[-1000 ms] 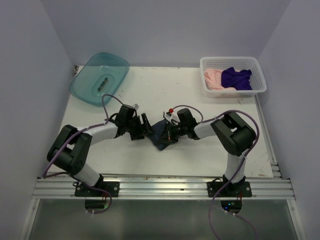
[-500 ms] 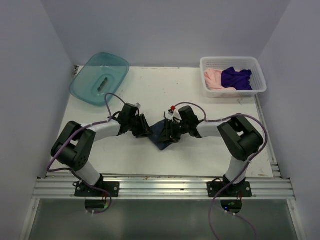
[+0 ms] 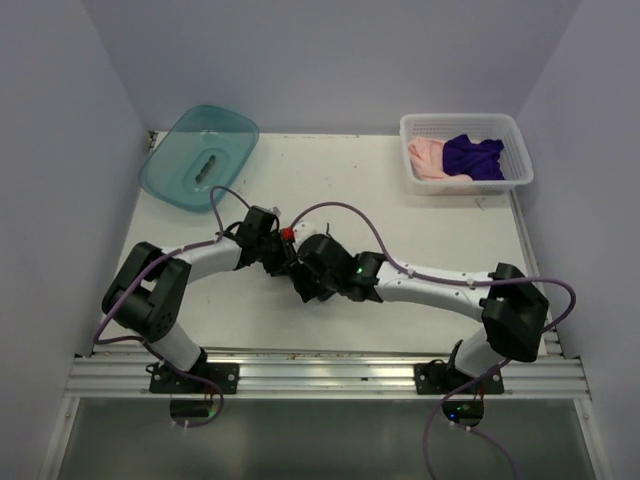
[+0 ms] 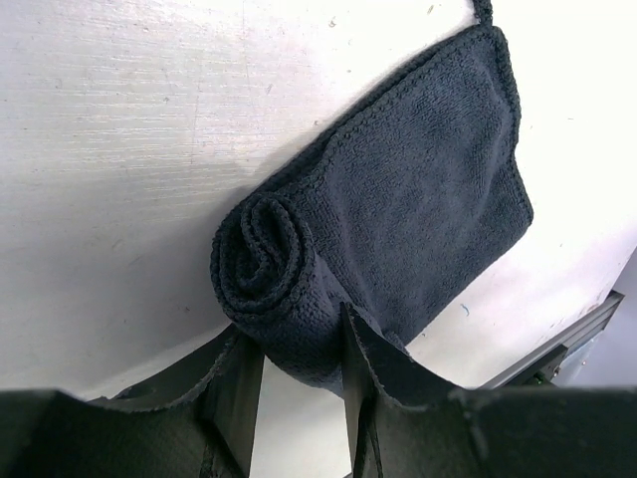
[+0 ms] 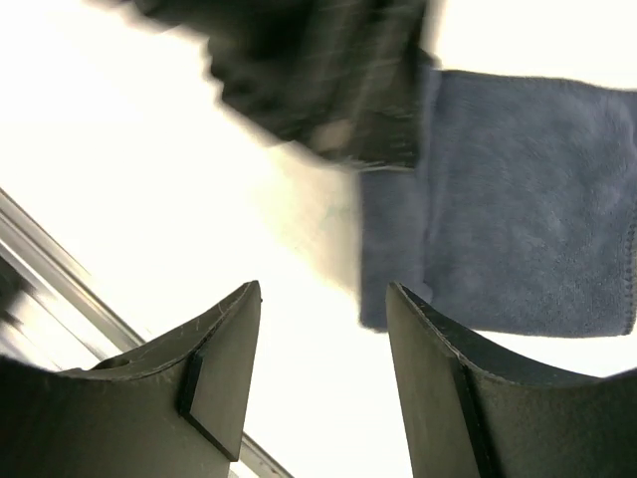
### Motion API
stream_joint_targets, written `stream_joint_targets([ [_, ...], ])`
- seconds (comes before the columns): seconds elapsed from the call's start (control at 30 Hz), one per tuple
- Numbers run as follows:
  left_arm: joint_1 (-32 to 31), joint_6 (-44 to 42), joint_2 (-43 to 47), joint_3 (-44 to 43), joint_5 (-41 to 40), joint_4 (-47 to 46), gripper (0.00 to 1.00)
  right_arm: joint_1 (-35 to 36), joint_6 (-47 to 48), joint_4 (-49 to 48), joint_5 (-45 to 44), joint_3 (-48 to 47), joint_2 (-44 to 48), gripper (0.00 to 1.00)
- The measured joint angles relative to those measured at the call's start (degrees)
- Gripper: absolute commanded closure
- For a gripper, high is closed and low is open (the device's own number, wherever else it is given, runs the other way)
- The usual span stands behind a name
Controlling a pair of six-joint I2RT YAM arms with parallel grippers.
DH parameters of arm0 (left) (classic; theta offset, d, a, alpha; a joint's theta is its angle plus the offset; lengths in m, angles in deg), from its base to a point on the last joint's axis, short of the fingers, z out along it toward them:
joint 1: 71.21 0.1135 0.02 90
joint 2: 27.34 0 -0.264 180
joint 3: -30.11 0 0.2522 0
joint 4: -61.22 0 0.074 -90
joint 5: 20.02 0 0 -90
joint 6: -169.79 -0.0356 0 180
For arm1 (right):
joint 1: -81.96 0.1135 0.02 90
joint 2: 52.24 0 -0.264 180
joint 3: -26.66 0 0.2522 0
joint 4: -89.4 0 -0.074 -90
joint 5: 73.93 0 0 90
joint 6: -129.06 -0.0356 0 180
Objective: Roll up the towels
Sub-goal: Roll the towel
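A dark slate-blue towel lies on the white table, with its near end wound into a tight roll. My left gripper is shut on that rolled end, one finger on each side. My right gripper hovers open over the bare table just off the towel's flat edge, with nothing between its fingers. In the top view both grippers meet mid-table, the left and the right, and they hide most of the towel. A pale pink towel and a deep purple towel lie crumpled in the basket.
The white mesh basket stands at the back right. A teal plastic tub holding a small dark object sits at the back left. The right arm stretches low across the table's front. A metal rail runs along the near edge.
The right gripper opened and let go of the towel, and its arm stretched out to the left. The left gripper closed on the rolled end.
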Motion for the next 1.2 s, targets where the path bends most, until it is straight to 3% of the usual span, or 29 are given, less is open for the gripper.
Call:
stream_joint_targets([
  [0.17,0.00,0.00,0.00,-0.20,0.00,0.20,0.62,8.46,5.27,2.75,-12.81,-2.34,-3.39,0.44],
  [0.43,0.00,0.00,0.00,-0.22,0.00,0.26,0.61,11.23,9.88,3.48,-24.72,-2.56,-12.44,0.45],
  [0.63,0.00,0.00,0.00,-0.22,0.00,0.37,0.61,11.69,11.23,2.32,-28.41,-2.56,-15.76,0.58],
  [0.67,0.00,0.00,0.00,-0.22,0.00,0.39,0.60,11.69,11.34,2.05,-28.74,-2.56,-16.13,0.62],
  [0.7,0.00,0.02,0.00,-0.24,0.00,0.44,0.59,11.69,11.37,1.90,-28.87,-2.56,-16.39,0.76],
  [0.73,0.00,0.02,0.00,-0.28,0.00,0.48,0.58,11.69,11.58,1.75,-29.03,-2.56,-16.65,0.80],
  [0.83,0.00,0.04,0.00,-0.63,0.00,0.81,0.49,11.69,11.21,1.14,-29.05,-2.56,-16.90,0.94],
  [0.93,0.00,-0.04,0.02,-0.85,-0.04,1.18,0.31,11.30,10.60,-0.11,-27.78,-2.23,-16.74,1.00],
  [1.03,0.02,0.28,0.55,-0.94,-0.02,1.62,0.18,9.55,9.62,-2.08,-23.71,-0.33,-14.97,1.00],
  [1.2,0.04,-0.50,2.27,-0.96,-0.17,2.27,0.10,3.30,6.91,-4.87,-13.18,3.02,-10.34,1.00],
])
